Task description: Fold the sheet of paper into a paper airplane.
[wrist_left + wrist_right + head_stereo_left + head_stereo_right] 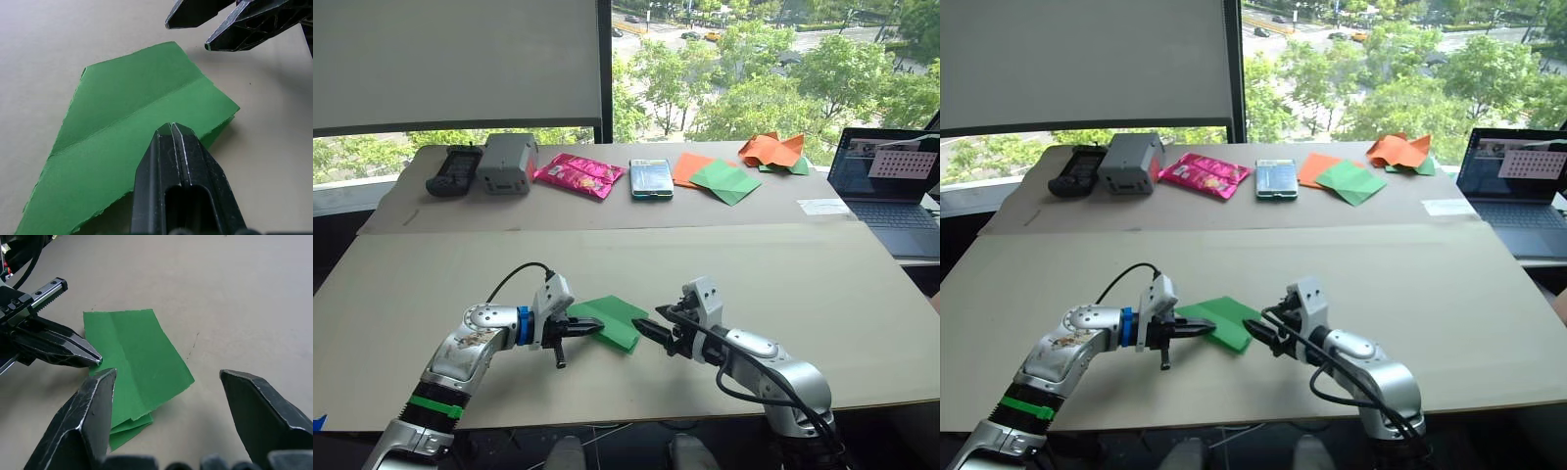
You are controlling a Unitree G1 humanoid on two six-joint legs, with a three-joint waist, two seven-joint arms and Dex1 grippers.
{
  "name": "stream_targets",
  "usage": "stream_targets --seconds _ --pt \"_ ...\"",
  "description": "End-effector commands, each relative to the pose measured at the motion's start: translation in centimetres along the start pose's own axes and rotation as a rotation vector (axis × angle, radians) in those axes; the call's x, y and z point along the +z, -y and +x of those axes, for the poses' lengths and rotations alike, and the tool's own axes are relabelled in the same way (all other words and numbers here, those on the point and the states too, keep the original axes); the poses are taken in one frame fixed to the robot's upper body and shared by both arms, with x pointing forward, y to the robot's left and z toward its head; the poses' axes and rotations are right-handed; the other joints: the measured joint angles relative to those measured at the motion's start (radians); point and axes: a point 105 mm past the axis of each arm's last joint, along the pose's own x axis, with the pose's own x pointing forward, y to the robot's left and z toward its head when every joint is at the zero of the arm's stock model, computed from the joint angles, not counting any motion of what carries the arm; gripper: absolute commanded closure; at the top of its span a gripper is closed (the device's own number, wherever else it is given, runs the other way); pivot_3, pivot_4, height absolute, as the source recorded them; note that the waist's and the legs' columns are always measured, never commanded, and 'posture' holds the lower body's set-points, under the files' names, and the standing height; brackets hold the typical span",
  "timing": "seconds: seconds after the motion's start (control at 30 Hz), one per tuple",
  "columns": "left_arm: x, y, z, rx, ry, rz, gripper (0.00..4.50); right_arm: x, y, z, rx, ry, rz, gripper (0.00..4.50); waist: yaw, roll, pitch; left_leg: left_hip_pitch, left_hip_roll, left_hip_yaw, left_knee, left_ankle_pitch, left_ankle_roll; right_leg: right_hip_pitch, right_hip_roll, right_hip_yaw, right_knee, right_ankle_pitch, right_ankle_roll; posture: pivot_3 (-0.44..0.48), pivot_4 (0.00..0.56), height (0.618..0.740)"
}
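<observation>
Your silver metal arms, black cables looping from each wrist, a blue ring and green band on the left arm, left pincer and right pincer with black pointed fingers

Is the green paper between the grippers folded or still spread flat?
Folded: the paper shows a crease and stacked layers at one edge.

1. The sheet of paper is thin, matt bright green paper with sharp creases and slightly ragged edges.
2. The bench has a matt, smooth beige top like cardboard.
3. The left claw and right claw have black, faintly glossy plastic fingers.
4. The snack packet near the bench's far edge is glossy pink foil.
</observation>
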Motion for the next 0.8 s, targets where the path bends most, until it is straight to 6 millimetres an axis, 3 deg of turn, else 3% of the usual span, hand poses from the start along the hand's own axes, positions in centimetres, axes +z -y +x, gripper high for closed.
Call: stream_targets --seconds 0.03,0.47,0.57,0.8 --pt "0.9 -0.2 -0.6 0.022 0.022 0.025 4.50 0.4 -0.5 -0.1 0.033 0.015 0.072 0.75 0.000 0.000 0.000 0.000 0.000 0.000 0.000 0.000 0.000 0.000 0.000 0.000 0.000 0.000 0.000 0.000 0.150 0.718" --pt "1.1 -0.1 -0.7 0.026 0.024 0.027 4.50 0.3 -0.4 0.9 0.033 0.021 0.121 0.75 -0.003 0.001 0.000 0.000 0.000 0.000 0.000 0.000 0.000 0.000 0.000 0.000 0.000 0.000 0.000 0.000 0.150 0.718" --pt "1.0 -0.1 -0.7 0.026 0.021 0.026 4.50 0.4 -0.1 1.0 0.022 0.029 0.128 1.51 -0.002 0.001 0.000 0.000 0.000 0.000 0.000 0.000 0.000 -0.001 0.000 0.000 0.000 0.000 0.000 0.000 0.150 0.718" --pt "0.9 0.0 -0.7 0.021 0.016 0.028 4.50 0.4 -0.1 1.0 0.022 0.032 0.130 3.99 -0.003 0.001 0.000 0.000 0.000 0.000 0.000 0.000 0.000 -0.001 0.000 0.000 0.000 0.000 0.000 0.000 0.150 0.718"
